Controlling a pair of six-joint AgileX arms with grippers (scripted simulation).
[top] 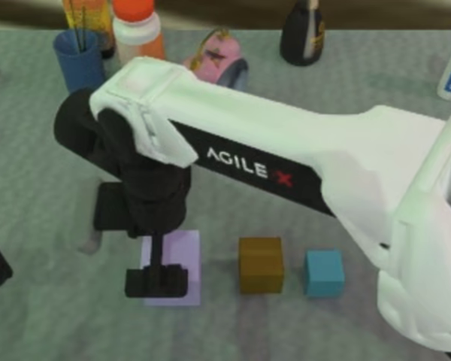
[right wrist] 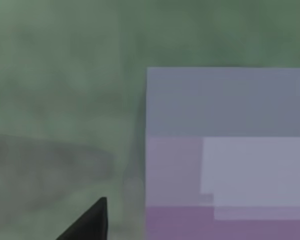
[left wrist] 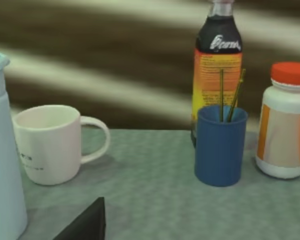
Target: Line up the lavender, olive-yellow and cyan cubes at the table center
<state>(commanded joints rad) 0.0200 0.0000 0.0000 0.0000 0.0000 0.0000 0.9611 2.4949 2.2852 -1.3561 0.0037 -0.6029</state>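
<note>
Left arm: parked at the table's far left edge, only a dark part showing; own wrist view filled by a white mug (left wrist: 50,142), a blue cup (left wrist: 220,145) and bottles, no cubes.
Right gripper (top: 156,282): reaching across from the right side, hanging directly over the near-left part of the lavender cube (top: 173,267); finger spread not readable from above, grasp or contact impossible to confirm; only one dark fingertip visible in the right wrist view.
Lavender cube: leftmost in the row, resting on the table (top: 52,226) near centre; large in the right wrist view (right wrist: 227,150), edges square to the frame.
Olive-yellow cube (top: 261,264): middle of the row, just right of the lavender one, apart from it.
Cyan cube (top: 324,273): rightmost, near the olive-yellow one, not touching.
Row status: probably complete or nearly so, all three roughly level.
Risk, drag: a sideways pull-away with a finger against the lavender cube likely to twist or shift it out of line.
Risk, knock-on: a push toward the right likely to bump the olive-yellow cube.
Risk, sweep: forearm passing low over the two right-hand cubes on retreat.
</note>
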